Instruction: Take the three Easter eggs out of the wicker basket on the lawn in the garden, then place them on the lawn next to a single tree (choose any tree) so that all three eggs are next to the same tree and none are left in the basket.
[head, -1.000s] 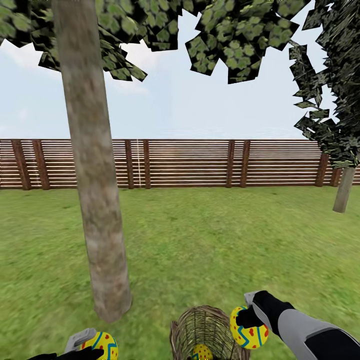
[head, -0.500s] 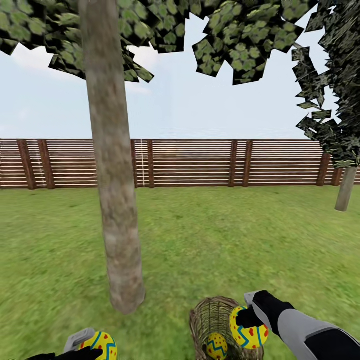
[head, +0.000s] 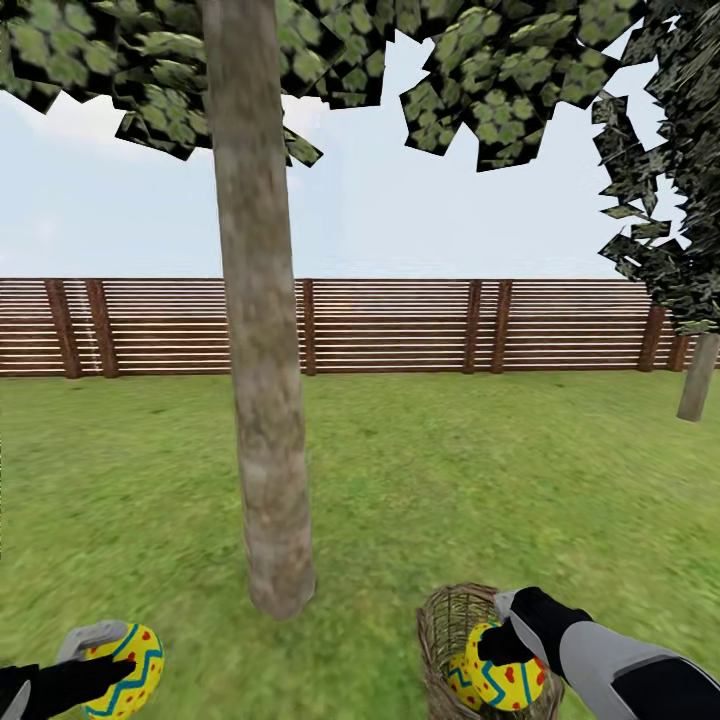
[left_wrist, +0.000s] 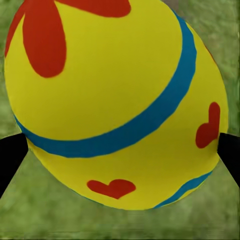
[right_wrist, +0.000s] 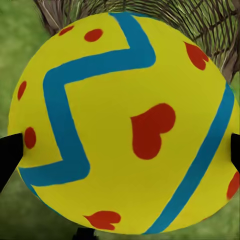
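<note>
one egg (head: 125, 670) is held in the left gripper (head: 95, 668), cut off by the frame edge; a second egg (head: 505, 680) is clamped by the right gripper (head: 500, 640) over the basket (head: 440, 620), near the tree (head: 265, 400); the third egg (head: 460, 682) is half hidden inside the basket

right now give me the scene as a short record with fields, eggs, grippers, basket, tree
left gripper: shut on an egg, held above the lawn; black fingers press its sides
right gripper: shut on a second egg, held over the wicker basket
third egg: inside the basket, partly hidden by the held egg
basket: standing on the grass just right of the tree base
tree: bare trunk, centre-left, leaves overhead
background: slatted wooden fence, second trunk far right
eggs placed by tree: none yet
</note>
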